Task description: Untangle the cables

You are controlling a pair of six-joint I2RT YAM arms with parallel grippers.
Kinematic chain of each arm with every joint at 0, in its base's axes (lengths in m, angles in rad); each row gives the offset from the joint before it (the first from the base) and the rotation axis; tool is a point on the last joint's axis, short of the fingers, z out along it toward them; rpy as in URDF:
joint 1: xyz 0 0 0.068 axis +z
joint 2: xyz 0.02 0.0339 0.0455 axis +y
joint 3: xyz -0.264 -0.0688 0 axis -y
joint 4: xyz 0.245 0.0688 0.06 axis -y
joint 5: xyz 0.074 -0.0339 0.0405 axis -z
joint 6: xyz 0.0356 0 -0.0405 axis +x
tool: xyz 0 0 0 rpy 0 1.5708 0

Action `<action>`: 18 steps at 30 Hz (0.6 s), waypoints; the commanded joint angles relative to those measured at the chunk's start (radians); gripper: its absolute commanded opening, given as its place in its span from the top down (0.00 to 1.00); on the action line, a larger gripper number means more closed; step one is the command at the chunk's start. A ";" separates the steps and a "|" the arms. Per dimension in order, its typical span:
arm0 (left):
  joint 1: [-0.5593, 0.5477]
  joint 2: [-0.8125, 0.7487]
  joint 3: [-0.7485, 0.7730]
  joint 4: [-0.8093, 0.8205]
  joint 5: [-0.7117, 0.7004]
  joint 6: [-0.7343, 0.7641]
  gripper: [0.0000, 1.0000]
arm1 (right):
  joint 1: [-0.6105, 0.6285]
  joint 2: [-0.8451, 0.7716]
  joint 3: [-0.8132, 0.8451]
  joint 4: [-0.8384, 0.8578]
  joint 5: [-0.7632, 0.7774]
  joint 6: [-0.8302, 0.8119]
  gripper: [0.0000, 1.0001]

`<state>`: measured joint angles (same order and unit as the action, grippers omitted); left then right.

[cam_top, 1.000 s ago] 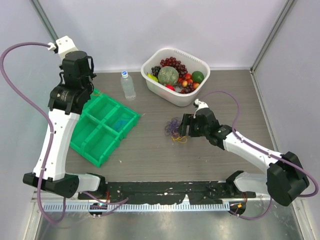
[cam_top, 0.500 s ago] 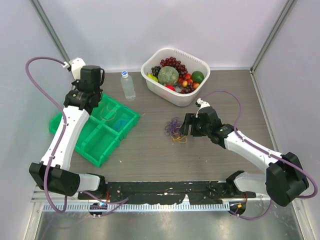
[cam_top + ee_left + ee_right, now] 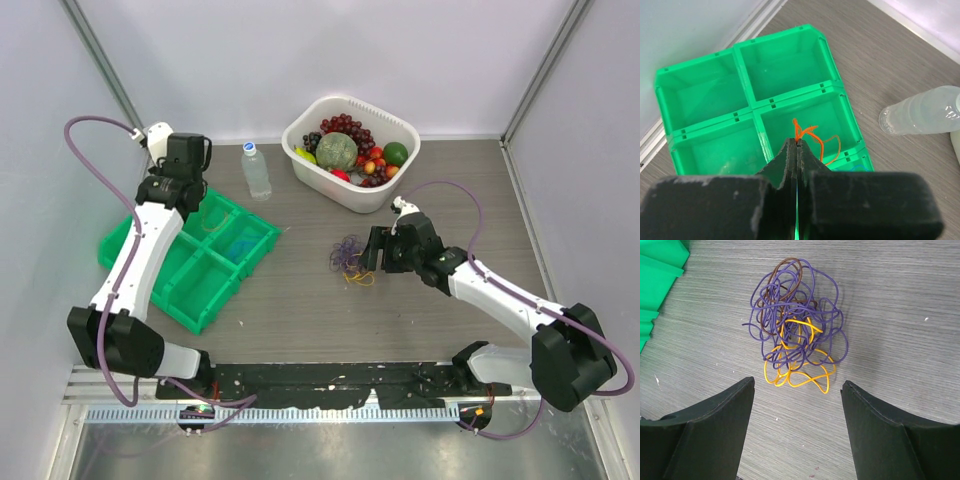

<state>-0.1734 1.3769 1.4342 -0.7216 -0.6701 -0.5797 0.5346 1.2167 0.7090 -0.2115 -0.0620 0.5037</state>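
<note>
A tangle of purple, brown and yellow cables (image 3: 347, 255) (image 3: 797, 335) lies on the table at centre. My right gripper (image 3: 371, 250) (image 3: 798, 384) is open just right of it, its fingers (image 3: 725, 420) on either side of the yellow loop's near end and not touching it. My left gripper (image 3: 197, 203) (image 3: 797, 142) is shut on an orange cable (image 3: 816, 141), which hangs from the tips over a compartment of the green tray (image 3: 180, 278) (image 3: 705, 100). A blue cable (image 3: 240, 247) lies in the neighbouring compartment.
A clear plastic bottle (image 3: 256, 172) (image 3: 920, 112) stands behind the tray. At the back centre is a white basket (image 3: 352, 100) full of fruit. The walls of the enclosure stand close on the left and at the back.
My left arm has swung right and down from the back-left corner and now holds the orange cable over the tray. The right arm has barely moved.
</note>
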 commanded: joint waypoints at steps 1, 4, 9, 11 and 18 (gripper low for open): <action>0.009 0.036 0.000 0.034 0.043 -0.046 1.00 | -0.004 -0.005 0.047 0.012 -0.001 -0.007 0.25; 0.017 0.063 -0.038 0.027 0.067 -0.062 1.00 | -0.005 -0.016 0.046 0.000 0.005 -0.010 0.25; 0.080 0.183 -0.038 -0.039 0.211 -0.097 1.00 | -0.010 -0.032 0.044 -0.011 0.007 -0.010 0.25; 0.091 0.224 -0.031 -0.068 0.230 -0.124 1.00 | -0.010 -0.037 0.046 -0.022 0.007 -0.011 0.25; 0.091 0.180 -0.046 -0.102 0.233 -0.230 0.52 | -0.012 -0.011 0.073 -0.048 0.010 -0.020 0.25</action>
<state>-0.0830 1.6310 1.3663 -0.7971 -0.4580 -0.7330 0.5278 1.2102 0.7166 -0.2550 -0.0624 0.5022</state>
